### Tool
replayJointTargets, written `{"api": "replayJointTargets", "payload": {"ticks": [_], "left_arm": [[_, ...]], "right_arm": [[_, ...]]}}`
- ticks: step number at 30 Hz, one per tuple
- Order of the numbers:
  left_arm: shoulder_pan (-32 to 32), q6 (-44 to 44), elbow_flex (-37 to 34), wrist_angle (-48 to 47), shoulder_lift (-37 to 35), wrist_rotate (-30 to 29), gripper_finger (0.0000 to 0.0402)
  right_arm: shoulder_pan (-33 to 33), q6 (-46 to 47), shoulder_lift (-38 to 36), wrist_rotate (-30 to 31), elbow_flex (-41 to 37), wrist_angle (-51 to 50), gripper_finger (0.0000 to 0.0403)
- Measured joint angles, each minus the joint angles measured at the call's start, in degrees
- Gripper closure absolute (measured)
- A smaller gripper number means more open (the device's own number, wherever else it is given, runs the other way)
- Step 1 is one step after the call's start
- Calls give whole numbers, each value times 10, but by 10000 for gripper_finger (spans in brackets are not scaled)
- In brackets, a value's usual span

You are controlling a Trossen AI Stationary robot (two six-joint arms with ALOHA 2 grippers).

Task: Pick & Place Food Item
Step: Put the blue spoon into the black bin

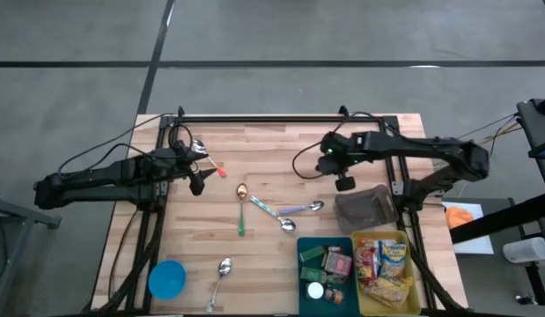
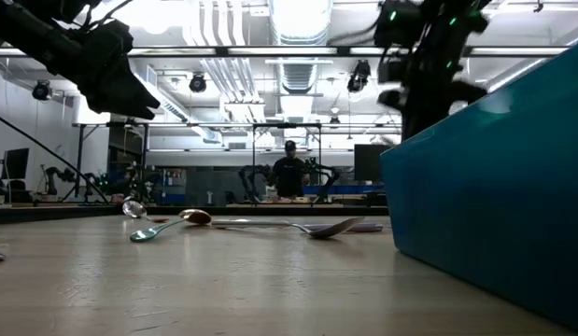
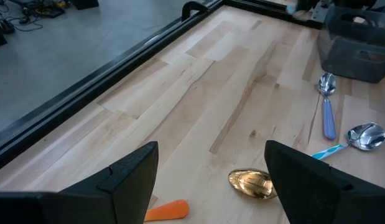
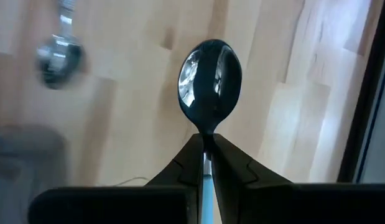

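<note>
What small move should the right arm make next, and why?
Probably carry the spoon toward the grey bin and lower it there. The right end effector is shut on the spoon's handle and holds it above the table, clear of everything. The left end effector hangs open near the gold spoon.

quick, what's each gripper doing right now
left gripper: open, empty, over the table near the gold-bowled spoon.
right gripper: shut on a spoon, held above the table.
</note>
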Motion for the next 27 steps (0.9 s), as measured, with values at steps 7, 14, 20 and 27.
{"api": "replayJointTargets", "payload": {"ticks": [7, 14, 20, 27], "left_arm": [[0, 0, 0, 0, 0, 0, 103], [0, 0, 0, 0, 0, 0, 103], [0, 0, 0, 0, 0, 0, 103], [0, 0, 0, 0, 0, 0, 103]], "right_arm": [[61, 96, -80, -2, 0, -82, 386], [130, 208, -115, -3, 0, -164, 386], [183, 358, -120, -25, 0, -243, 386], [246, 402, -119, -43, -23, -235, 386]]}}
